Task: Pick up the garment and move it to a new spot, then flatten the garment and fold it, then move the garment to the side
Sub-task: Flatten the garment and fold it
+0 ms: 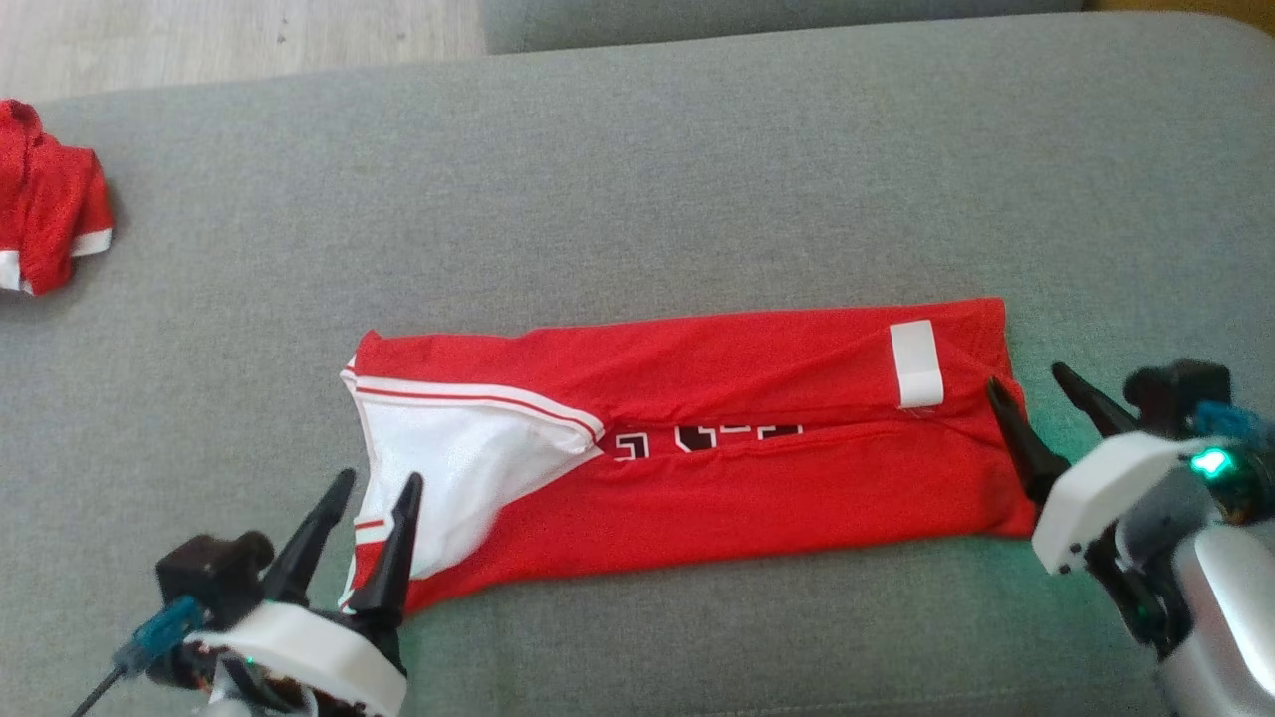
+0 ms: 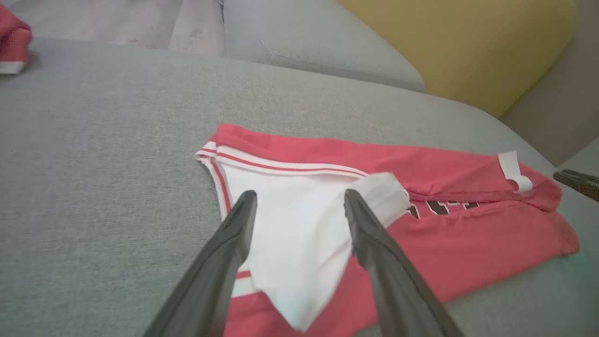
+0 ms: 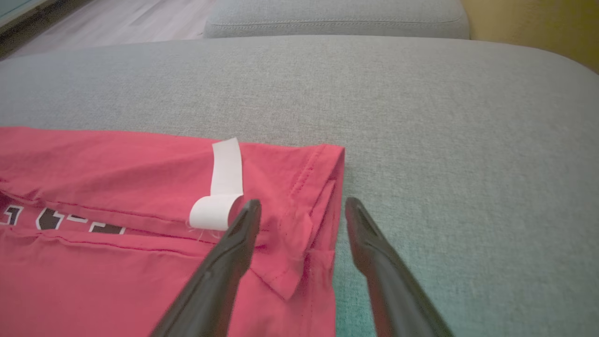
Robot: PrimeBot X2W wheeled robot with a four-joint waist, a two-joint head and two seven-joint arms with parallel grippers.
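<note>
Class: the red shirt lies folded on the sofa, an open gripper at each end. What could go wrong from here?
The white flap near the left gripper lies loose; a grab may catch one layer and unfold the shirt.
The right gripper straddles the hem; a thin pinch could slip.
Another red garment lies at the left; moving the shirt there could mix them.

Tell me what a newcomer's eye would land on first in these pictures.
The red garment, folded into a long strip with a white panel at its left end, lies across the middle of the grey cushion. An open gripper stands at each end: the left gripper by the white panel, the right gripper at the hem near a white label. A second red bundle sits at the cushion's far left edge.
</note>
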